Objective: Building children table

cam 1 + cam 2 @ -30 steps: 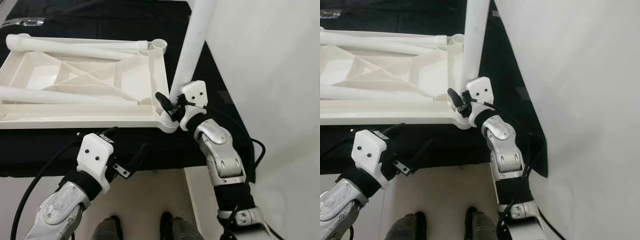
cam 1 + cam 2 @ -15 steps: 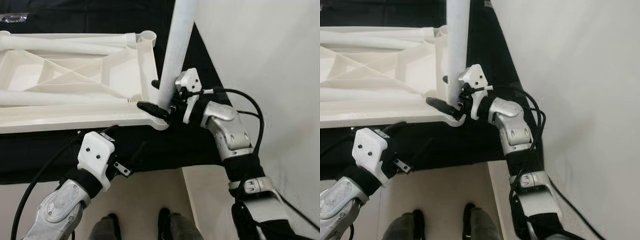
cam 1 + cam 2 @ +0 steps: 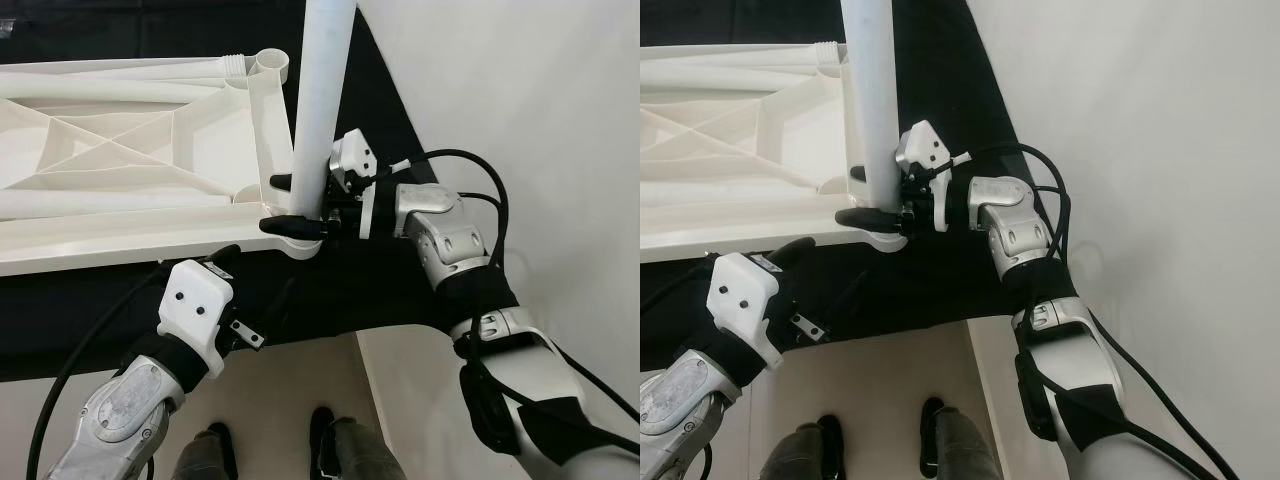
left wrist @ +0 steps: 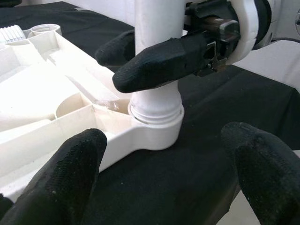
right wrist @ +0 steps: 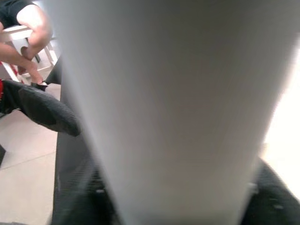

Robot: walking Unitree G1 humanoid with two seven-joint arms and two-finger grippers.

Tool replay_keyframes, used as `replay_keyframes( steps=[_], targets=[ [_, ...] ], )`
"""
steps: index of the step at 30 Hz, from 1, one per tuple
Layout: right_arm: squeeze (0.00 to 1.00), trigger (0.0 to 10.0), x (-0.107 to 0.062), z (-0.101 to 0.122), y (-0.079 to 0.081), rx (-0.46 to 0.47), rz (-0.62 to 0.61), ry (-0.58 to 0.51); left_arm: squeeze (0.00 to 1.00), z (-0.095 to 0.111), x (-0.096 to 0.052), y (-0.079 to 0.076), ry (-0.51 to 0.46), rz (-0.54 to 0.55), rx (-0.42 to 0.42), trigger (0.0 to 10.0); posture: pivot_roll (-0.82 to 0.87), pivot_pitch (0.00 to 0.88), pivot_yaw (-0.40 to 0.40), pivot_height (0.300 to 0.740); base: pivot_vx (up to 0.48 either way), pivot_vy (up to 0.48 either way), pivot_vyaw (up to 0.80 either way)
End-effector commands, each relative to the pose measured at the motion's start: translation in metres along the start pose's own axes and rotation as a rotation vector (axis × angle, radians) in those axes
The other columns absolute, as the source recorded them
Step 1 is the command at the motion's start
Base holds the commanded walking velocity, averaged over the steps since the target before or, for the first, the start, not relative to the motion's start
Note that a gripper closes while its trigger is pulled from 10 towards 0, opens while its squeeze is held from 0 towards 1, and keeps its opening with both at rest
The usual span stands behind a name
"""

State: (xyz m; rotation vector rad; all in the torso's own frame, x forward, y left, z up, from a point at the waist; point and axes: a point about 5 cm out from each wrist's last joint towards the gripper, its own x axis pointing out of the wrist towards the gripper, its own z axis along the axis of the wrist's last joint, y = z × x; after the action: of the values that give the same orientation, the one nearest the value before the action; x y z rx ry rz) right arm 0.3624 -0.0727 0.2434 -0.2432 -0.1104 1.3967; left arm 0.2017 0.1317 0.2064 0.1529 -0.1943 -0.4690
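Change: since the earlier frames the right gripper [image 3: 292,204] is rotated about the upright leg [image 3: 322,90], its wrist swung round to the robot's right, as in a screwing turn; the whole scene is also shifted by camera motion.
Tabletop: the white tabletop [image 3: 120,170] is laid upside down on the black cloth [image 3: 400,290], ribs facing up, with loose legs [image 3: 110,92] resting along it.
Left gripper: the left gripper [image 3: 258,296] is held low at the near edge of the cloth, just short of the corner socket [image 4: 157,129]; its fingers [image 4: 65,164] are seen spread apart with nothing between them.
Leg: the leg is stood upright in the near right corner socket, its threaded end seated at the collar.
Right gripper: two black fingers [image 4: 164,58] are clamped on the leg just above the socket.
Step judged: the leg is probably being screwed home.
Risk: the tabletop is not held down, so it could be dragged round on the cloth by the turning; a tilted leg could cross-thread; the smooth tube could slip between the fingers.
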Motion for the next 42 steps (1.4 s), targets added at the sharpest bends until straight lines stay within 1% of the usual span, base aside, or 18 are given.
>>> replay_keyframes(
  steps=[1,6,14,15,16,17,18,19,20,22,30,31,32,34,35,40,41,42],
  targets=[
    [0.0,0.0,0.005,-0.002,0.004,0.015,0.064,-0.009,0.0,-0.004,-0.002,-0.003,0.022,-0.011,-0.017,10.0,0.11,0.285,-0.141,0.74,0.0,0.0,0.0],
    [0.0,0.0,0.001,-0.005,0.002,0.023,0.058,-0.014,0.0,-0.004,-0.002,-0.004,0.024,-0.013,-0.02,10.0,0.1,0.29,-0.14,0.74,0.0,0.0,0.0],
    [0.0,0.0,-0.018,-0.032,0.004,0.042,-0.226,0.015,0.0,-0.005,-0.002,-0.003,0.028,-0.017,-0.015,10.0,0.09,0.29,-0.134,0.74,0.0,0.0,0.0],
    [0.0,0.0,-0.023,-0.037,0.008,0.07,-0.31,0.007,0.0,-0.004,-0.002,-0.003,0.026,-0.02,-0.015,10.0,0.09,0.29,-0.134,0.74,0.0,0.0,0.0],
    [0.0,0.0,-0.027,-0.047,0.01,0.084,-0.548,0.034,0.0,-0.004,-0.003,-0.002,0.027,-0.022,-0.013,10.0,0.07,0.292,-0.136,0.74,0.0,0.0,0.0],
    [0.0,0.0,-0.027,-0.047,0.01,0.084,-0.548,0.034,0.0,-0.004,-0.003,-0.002,0.027,-0.022,-0.013,10.0,0.07,0.292,-0.136,0.74,0.0,0.0,0.0],
    [0.0,0.0,-0.032,-0.063,0.027,0.093,-0.77,0.095,0.0,-0.005,-0.003,-0.001,0.028,-0.023,-0.017,10.0,0.05,0.297,-0.125,0.74,0.0,0.0,0.0],
    [0.0,0.0,-0.032,-0.063,0.027,0.093,-0.77,0.095,0.0,-0.005,-0.003,-0.001,0.028,-0.023,-0.017,10.0,0.05,0.297,-0.125,0.74,0.0,0.0,0.0],
    [0.0,0.0,-0.03,-0.075,0.048,0.079,-0.858,0.146,0.0,-0.007,-0.003,-0.001,0.034,-0.025,-0.017,10.0,0.06,0.303,-0.116,0.74,0.0,0.0,0.0],
    [0.0,0.0,-0.026,-0.079,0.061,0.047,-0.882,0.182,0.0,-0.007,-0.002,-0.001,0.033,-0.03,-0.024,10.0,0.05,0.284,-0.106,0.74,0.0,0.0,0.0],
    [0.0,0.0,-0.018,-0.087,0.055,0.082,-0.85,0.188,0.0,-0.007,0.0,-0.002,0.028,-0.034,-0.028,10.0,0.05,0.286,-0.124,0.74,0.0,0.0,0.0],
    [0.0,3.4,-0.019,-0.086,0.055,0.081,-0.86,0.193,0.0,-0.008,-0.001,-0.001,0.03,-0.027,-0.023,10.0,0.05,0.286,-0.12,0.74,0.0,0.0,0.0],
    [0.0,10.0,-0.019,-0.083,0.054,0.092,-0.852,0.168,0.0,-0.008,-0.001,0.001,0.03,-0.022,-0.02,10.0,0.05,0.286,-0.118,0.74,0.0,0.0,0.0],
    [0.0,10.0,-0.019,-0.08,0.052,0.104,-0.842,0.14,0.0,-0.008,-0.001,0.001,0.03,-0.021,-0.019,10.0,0.05,0.286,-0.117,0.74,0.0,0.0,0.0],
    [1.0,10.0,-0.013,-0.064,0.052,0.133,-0.758,0.054,0.0,-0.007,0.0,0.0,0.028,-0.026,-0.021,10.0,0.05,0.287,-0.118,0.74,0.0,0.0,0.0],
    [1.0,10.0,-0.003,-0.03,0.047,0.086,-0.438,-0.062,0.0,-0.007,0.001,-0.002,0.024,-0.03,-0.025,10.0,0.06,0.286,-0.119,0.74,0.0,0.0,0.0],
    [1.0,10.0,-0.003,-0.03,0.047,0.086,-0.438,-0.062,0.0,-0.007,0.001,-0.002,0.024,-0.03,-0.025,10.0,0.06,0.286,-0.119,0.74,0.0,0.0,0.0],
    [0.89,10.0,-0.004,-0.026,0.044,0.062,-0.367,-0.063,0.0,-0.007,0.001,-0.002,0.023,-0.029,-0.024,10.0,0.06,0.287,-0.122,0.74,0.0,0.0,0.0]
  ],
)
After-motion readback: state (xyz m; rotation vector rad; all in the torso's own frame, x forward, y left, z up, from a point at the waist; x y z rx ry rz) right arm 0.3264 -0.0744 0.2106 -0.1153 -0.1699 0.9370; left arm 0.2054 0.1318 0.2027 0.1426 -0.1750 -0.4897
